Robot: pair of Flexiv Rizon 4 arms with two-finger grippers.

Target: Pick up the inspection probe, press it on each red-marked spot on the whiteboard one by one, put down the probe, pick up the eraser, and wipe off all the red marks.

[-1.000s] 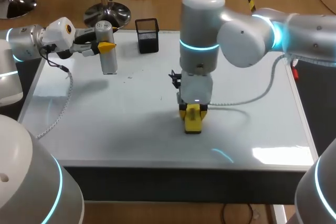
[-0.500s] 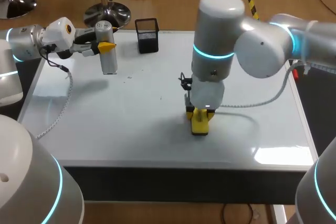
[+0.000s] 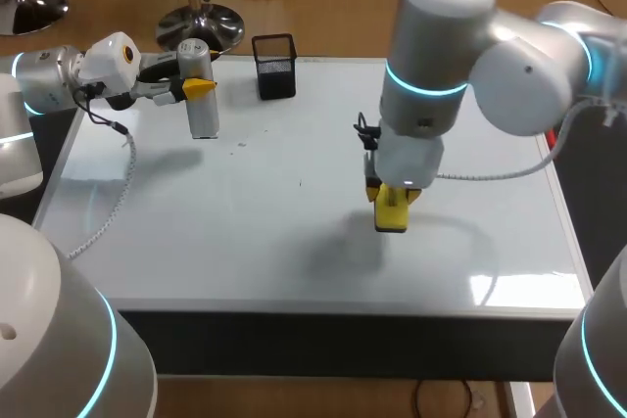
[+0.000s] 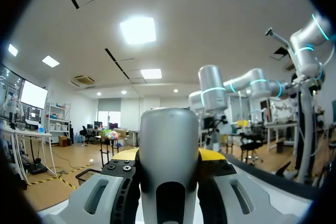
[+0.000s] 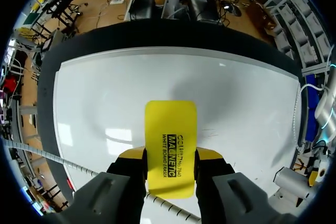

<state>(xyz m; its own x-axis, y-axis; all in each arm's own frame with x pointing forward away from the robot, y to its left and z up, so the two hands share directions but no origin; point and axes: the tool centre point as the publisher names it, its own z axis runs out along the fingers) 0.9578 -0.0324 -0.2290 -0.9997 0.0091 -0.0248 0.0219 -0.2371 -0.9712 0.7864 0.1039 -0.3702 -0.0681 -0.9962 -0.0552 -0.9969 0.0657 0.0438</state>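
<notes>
My left gripper is over the whiteboard's far left corner, shut on the silver cylindrical probe, which stands roughly upright. In the left wrist view the probe fills the gap between the yellow-tipped fingers. My right gripper points down over the board's middle right, shut on the yellow eraser. From the right wrist, the eraser sticks out ahead of the gripper over the whiteboard. It is held clear of the board. A few tiny marks dot the board left of centre.
A black mesh pen holder stands at the board's far edge, between the two arms. My right arm's cable hangs low over the board's right part. The board's front edge runs close to me.
My right arm has carried the eraser to the right and slightly farther from me. The left arm and the probe have stayed where they were.
</notes>
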